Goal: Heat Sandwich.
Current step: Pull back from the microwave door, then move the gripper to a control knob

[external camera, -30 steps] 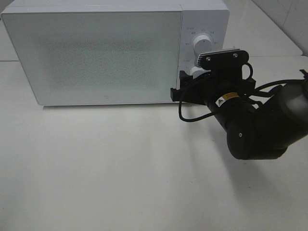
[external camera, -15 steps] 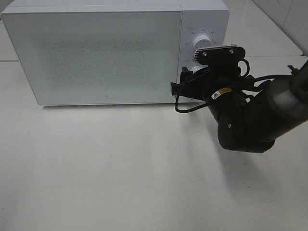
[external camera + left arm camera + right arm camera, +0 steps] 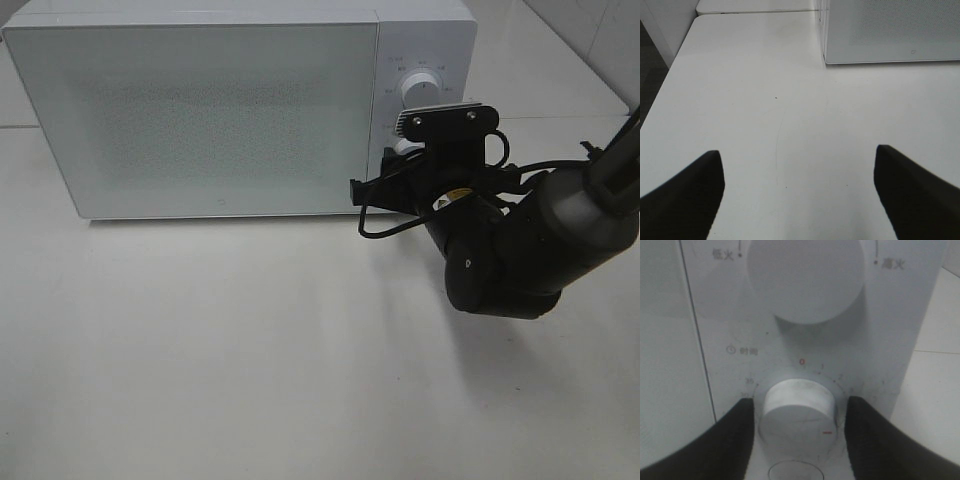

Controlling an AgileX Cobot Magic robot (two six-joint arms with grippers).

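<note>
The left gripper [image 3: 797, 152] hangs over the white table [image 3: 765, 90], out from the microwave's [image 3: 890, 30] left front corner and well apart from it. Its two dark fingers are spread wide with nothing between them.

The microwave stands at the back of the table with its frosted door [image 3: 200, 110] closed, just as it was a second ago. The sandwich shows in no view. Whether it sits behind that door cannot be told, since the glass gives nothing away.

On the control panel at the microwave's right end, the upper knob [image 3: 422, 88] is now more exposed than before, because the camera bracket [image 3: 447, 120] on the right wrist has slid left and a little lower across the panel. Below that knob, the right gripper [image 3: 800, 402] is closing on the timer dial [image 3: 799, 412], one black finger [image 3: 737, 432] to each side of it. The dial's red mark [image 3: 827, 431] points down and to the right, away from the red 0 [image 3: 801, 361] printed above the dial.

Behind the gripper, the right arm [image 3: 500, 265] has swung left along the microwave's front over the last second. Its bulky black joint now sits closer to the door's right edge, and more of the grey link [image 3: 590, 200] shows to the right of the microwave. The loop of black cable [image 3: 385, 228] hangs below the panel's lower edge, shifted left with the arm.
</note>
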